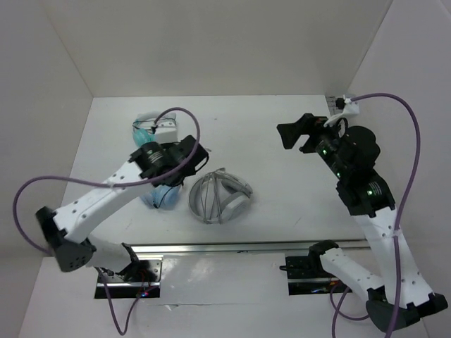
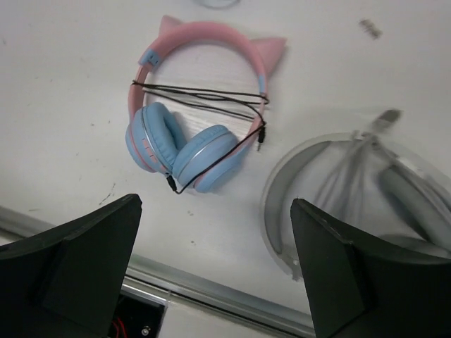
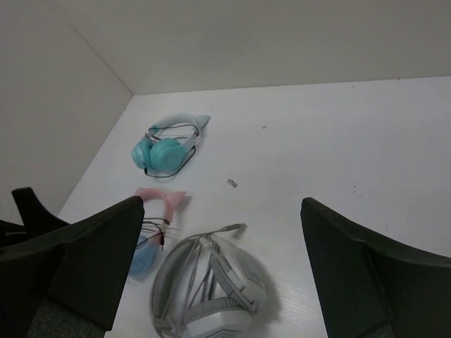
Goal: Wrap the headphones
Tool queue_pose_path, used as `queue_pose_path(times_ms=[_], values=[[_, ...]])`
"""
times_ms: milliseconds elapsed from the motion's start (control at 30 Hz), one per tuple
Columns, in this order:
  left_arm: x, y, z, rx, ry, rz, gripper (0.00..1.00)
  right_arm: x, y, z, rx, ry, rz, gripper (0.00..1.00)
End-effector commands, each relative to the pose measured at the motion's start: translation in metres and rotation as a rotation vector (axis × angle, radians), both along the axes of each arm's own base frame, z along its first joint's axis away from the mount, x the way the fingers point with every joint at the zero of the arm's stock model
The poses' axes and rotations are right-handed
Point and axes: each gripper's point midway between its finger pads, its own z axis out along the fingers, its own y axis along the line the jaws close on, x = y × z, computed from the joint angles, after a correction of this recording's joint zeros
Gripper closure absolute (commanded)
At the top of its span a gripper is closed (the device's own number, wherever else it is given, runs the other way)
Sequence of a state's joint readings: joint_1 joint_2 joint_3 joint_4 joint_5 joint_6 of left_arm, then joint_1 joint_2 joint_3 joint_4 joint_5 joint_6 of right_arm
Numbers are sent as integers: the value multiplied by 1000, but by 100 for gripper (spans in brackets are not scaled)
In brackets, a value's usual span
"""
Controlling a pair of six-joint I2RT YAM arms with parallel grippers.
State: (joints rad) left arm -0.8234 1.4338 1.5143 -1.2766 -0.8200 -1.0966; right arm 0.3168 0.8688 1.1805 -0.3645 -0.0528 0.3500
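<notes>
The light grey-white headphones (image 1: 220, 198) lie flat near the table's middle front, their grey cable wound across the headband and cups, the plug end sticking out. They also show in the right wrist view (image 3: 211, 285) and at the right of the left wrist view (image 2: 366, 190). My left gripper (image 1: 197, 160) is open and empty, just left of them, above the pink pair. My right gripper (image 1: 299, 134) is open and empty, raised well to the right and behind them.
A pink-banded pair with blue cups (image 2: 194, 113) and black cable lies left of the grey pair. A teal pair (image 3: 168, 146) lies at the back left. A metal rail (image 1: 246, 248) runs along the near edge. White walls close in the table.
</notes>
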Motion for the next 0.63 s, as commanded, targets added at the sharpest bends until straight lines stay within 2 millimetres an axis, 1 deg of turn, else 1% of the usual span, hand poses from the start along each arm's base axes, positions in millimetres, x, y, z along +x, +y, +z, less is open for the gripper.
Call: queue_pose_path(times_ms=[0, 33, 67, 100, 133, 167, 200, 233, 267, 300, 333, 367, 400, 433, 467, 500, 533, 600], values=[[-14, 13, 45, -75, -139, -45, 0, -41, -5, 34, 32, -37, 36, 1], [-26, 23, 58, -122, -176, -78, 0, -51, -7, 39, 28, -52, 46, 1], [-30, 25, 66, -161, -205, -101, 0, -58, -10, 35, 20, -29, 46, 1], [-33, 20, 76, -241, -246, -133, 0, -65, -12, 41, 23, -38, 46, 1], [-37, 21, 83, -286, -280, -160, 0, -71, -14, 42, 11, -41, 46, 1], [-50, 33, 94, -328, -335, -199, 0, -76, -22, 38, -9, -20, 19, 1], [-55, 37, 99, -361, -367, -217, 0, -85, -26, 49, -3, -41, 10, 1], [-59, 39, 106, -393, -405, -237, 0, -88, -30, 50, -19, -42, 1, 1], [-64, 46, 110, -402, -425, -245, 0, -94, -36, 54, -26, -50, -17, 1], [-69, 52, 114, -412, -446, -251, 0, -98, -40, 50, -50, -29, -28, 1], [-78, 62, 117, -428, -465, -251, 0, -105, -43, 61, -43, -49, -29, 1], [-83, 76, 121, -405, -478, -233, 0, -113, -46, 60, -61, -48, -28, 1], [-88, 85, 124, -399, -491, -220, 0, -117, -48, 62, -74, -53, -27, 1], [-94, 95, 128, -414, -513, -203, 0, -121, -51, 68, -72, -63, -37, 1], [-97, 101, 131, -414, -525, -193, 0, -121, -51, 68, -71, -63, -37, 1], [-101, 106, 131, -405, -523, -198, 0, -124, -55, 66, -73, -61, -53, 1], [-104, 110, 134, -414, -533, -197, 0, -124, -56, 66, -73, -60, -63, 1], [-109, 115, 135, -418, -537, -197, 0, -123, -61, 63, -80, -47, -88, 1]])
